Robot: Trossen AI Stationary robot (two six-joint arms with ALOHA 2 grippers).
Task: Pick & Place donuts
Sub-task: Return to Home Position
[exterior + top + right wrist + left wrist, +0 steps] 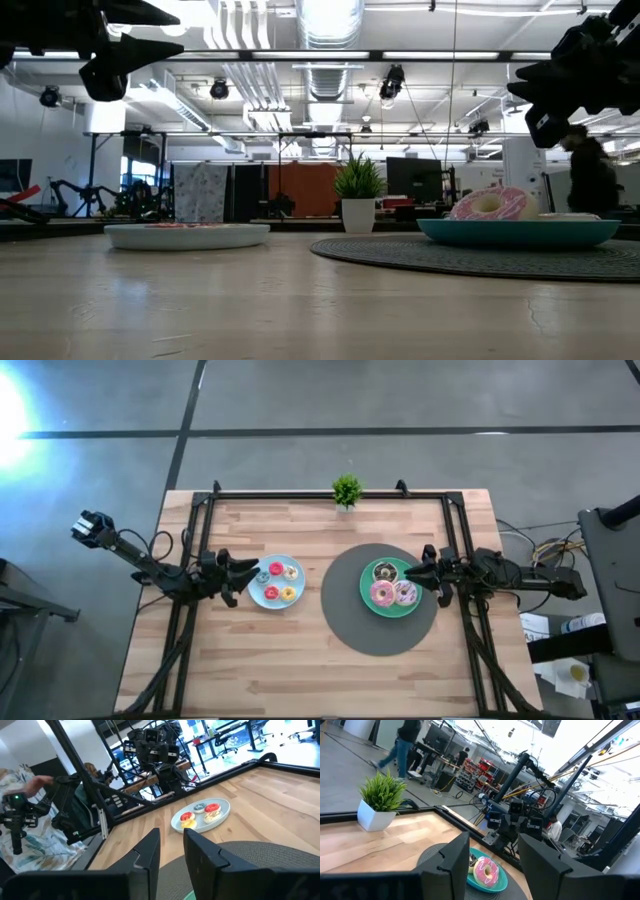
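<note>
left gripper (pixel 243 578) apart | right gripper (pixel 414 573) apart | five mini donuts (pixel 276 569), light-blue plate (pixel 251 589) | three large donuts (pixel 382 594), teal plate (pixel 390 615)

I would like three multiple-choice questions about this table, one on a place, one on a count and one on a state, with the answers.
1. Where is the plant? A on the mat; B at the far edge of the table; C on a plate.
2. How many donuts lie on the teal plate? A two; B three; C five.
3. The left tool and right tool are: A shut on donuts; B shut, empty; C open, empty.
Answers: 1 B, the high view shows it there. 2 B, one pink, one sprinkled, one chocolate. 3 C, fingers apart, nothing between.
</note>
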